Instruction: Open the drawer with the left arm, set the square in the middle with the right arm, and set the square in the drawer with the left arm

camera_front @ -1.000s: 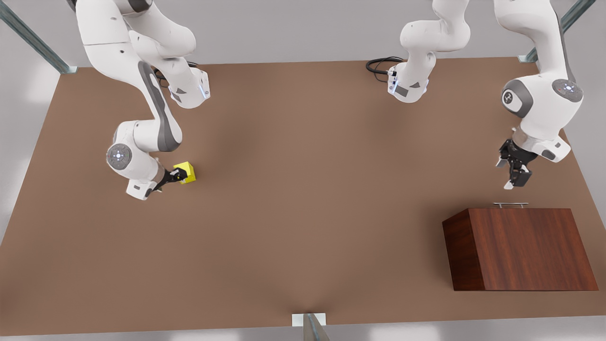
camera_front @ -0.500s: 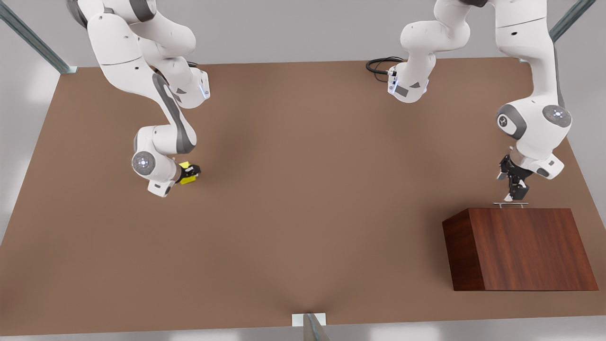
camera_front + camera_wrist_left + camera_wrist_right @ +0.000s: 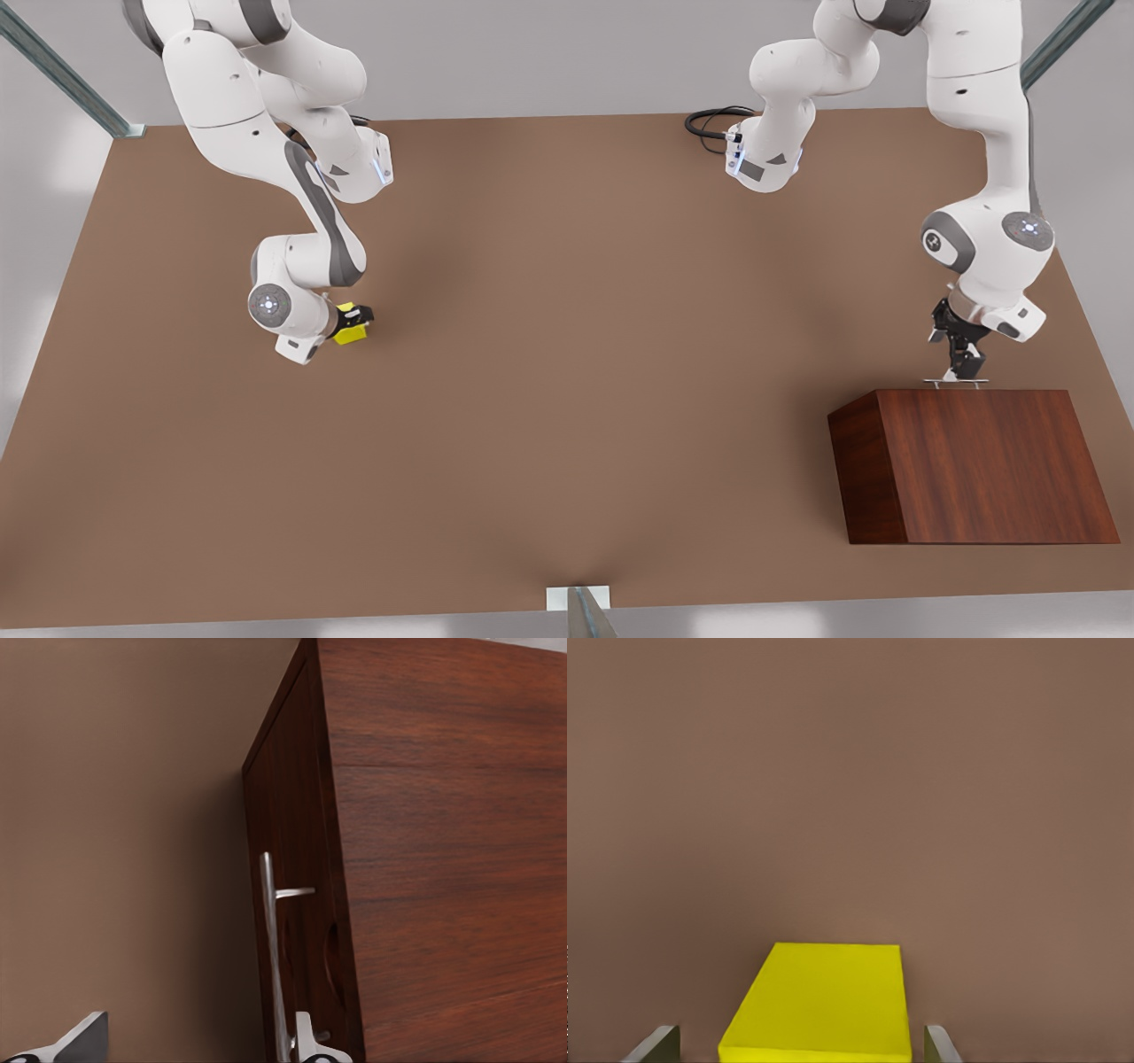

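Observation:
The square, a small yellow cube, rests on the brown tabletop at the front view's left. My right gripper is lowered over it and open. One finger stands on each side of the cube with a small gap. At the front view's right stands the dark wooden box. Its drawer is pushed in flush. My left gripper is open and straddles the silver bar handle. One fingertip sits between the bar and the drawer front.
Both arm bases stand at the table's far edge, with a coiled black cable beside the one on the front view's right. A metal post rises at the near edge. Bare brown tabletop spans the middle between the cube and the box.
My right gripper swung from beside the cube to straddling it. My left gripper came down from above the table to the drawer's handle.

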`<state>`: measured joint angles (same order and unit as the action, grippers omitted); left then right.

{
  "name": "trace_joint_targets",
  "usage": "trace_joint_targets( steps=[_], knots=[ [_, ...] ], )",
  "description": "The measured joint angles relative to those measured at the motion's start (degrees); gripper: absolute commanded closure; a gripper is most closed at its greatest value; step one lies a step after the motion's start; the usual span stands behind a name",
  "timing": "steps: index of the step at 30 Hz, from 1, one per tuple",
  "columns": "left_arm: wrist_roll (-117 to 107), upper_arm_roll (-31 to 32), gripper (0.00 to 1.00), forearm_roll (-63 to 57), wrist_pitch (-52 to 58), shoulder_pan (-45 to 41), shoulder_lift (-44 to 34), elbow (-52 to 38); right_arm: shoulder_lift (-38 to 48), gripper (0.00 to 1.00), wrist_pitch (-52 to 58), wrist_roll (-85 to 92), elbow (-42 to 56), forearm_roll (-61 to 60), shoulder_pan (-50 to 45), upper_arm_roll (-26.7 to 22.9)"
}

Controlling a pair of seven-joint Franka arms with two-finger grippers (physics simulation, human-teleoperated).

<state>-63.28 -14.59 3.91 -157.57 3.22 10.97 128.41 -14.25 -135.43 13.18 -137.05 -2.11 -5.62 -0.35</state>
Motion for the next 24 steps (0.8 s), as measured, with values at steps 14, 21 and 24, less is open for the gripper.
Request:
trace_joint_targets(
  steps=[14, 21, 24],
  knots=[
    [1.85, 0.00, 0.00, 0.39, -4.59, 1.70, 2.74, -0.26, -0.14, 0.35, -3.53, -1.98, -1.81, 0.21, 0.08, -0.70],
    [1.76, 0.00, 0.00, 0.61, -4.20, 1.61, 3.58, -0.02, 1.77, 0.36, -2.83, -1.91, -0.90, 0.17, 0.08, -0.70],
    [1.66, 0.00, 0.00, 0.75, -1.54, 1.52, 2.78, 0.08, 2.83, 0.36, -0.83, -1.99, 3.51, 1.05, -1.16, -0.38]
  ],
)
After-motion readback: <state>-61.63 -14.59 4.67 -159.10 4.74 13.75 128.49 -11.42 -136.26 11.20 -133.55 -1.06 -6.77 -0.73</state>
